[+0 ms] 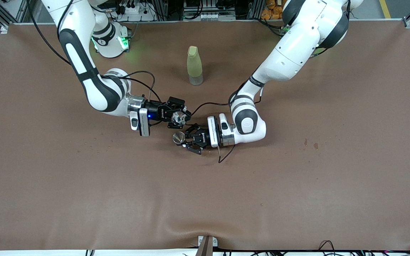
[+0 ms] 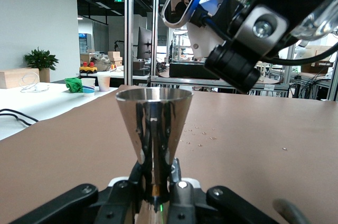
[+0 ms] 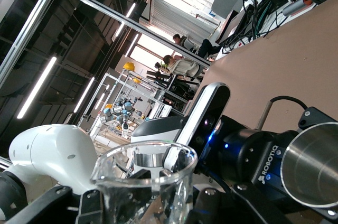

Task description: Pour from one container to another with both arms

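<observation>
My right gripper [image 1: 177,117] is shut on the tiny clear glass cup [image 1: 180,117], which it holds tipped in the air over the middle of the table. Just below it, my left gripper [image 1: 186,139] is shut on the thin stem of the shiny metal cup [image 1: 179,137], which stands upright with its round rim up. In the left wrist view the metal cup [image 2: 153,121] rises from my left gripper [image 2: 156,170], with the right gripper's black body above it. In the right wrist view the glass cup [image 3: 145,179] fills my right gripper [image 3: 145,203], and the metal cup's rim [image 3: 314,163] shows beside it.
A tall yellow-green bottle [image 1: 194,65] stands on the brown table [image 1: 297,185], farther from the front camera than both grippers. Small crumbs [image 1: 94,145] lie toward the right arm's end, and two dark spots [image 1: 310,144] toward the left arm's end.
</observation>
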You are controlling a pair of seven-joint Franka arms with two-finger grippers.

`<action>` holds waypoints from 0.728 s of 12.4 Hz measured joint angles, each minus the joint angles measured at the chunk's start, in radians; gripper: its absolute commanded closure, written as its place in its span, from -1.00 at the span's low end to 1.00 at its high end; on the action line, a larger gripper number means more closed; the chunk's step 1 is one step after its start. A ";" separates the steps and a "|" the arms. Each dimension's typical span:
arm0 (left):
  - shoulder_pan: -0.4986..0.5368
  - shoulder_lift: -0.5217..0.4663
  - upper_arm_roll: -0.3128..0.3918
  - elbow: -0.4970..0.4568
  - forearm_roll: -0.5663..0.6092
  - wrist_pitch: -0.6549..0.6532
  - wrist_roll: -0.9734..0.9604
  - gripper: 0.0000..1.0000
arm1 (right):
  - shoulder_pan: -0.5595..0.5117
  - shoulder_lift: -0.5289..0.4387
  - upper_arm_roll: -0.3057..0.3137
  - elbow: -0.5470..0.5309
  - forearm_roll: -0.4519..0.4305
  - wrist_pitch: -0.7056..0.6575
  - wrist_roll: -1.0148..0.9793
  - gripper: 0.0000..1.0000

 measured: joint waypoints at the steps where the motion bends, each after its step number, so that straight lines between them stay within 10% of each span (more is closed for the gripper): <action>1: 0.000 0.000 0.000 -0.002 0.000 0.000 0.000 1.00 | 0.000 0.000 0.000 0.000 0.000 0.000 0.016 1.00; 9: 0.000 -0.025 0.000 -0.043 0.000 0.000 0.000 1.00 | 0.000 -0.013 0.000 0.000 -0.013 -0.005 0.192 1.00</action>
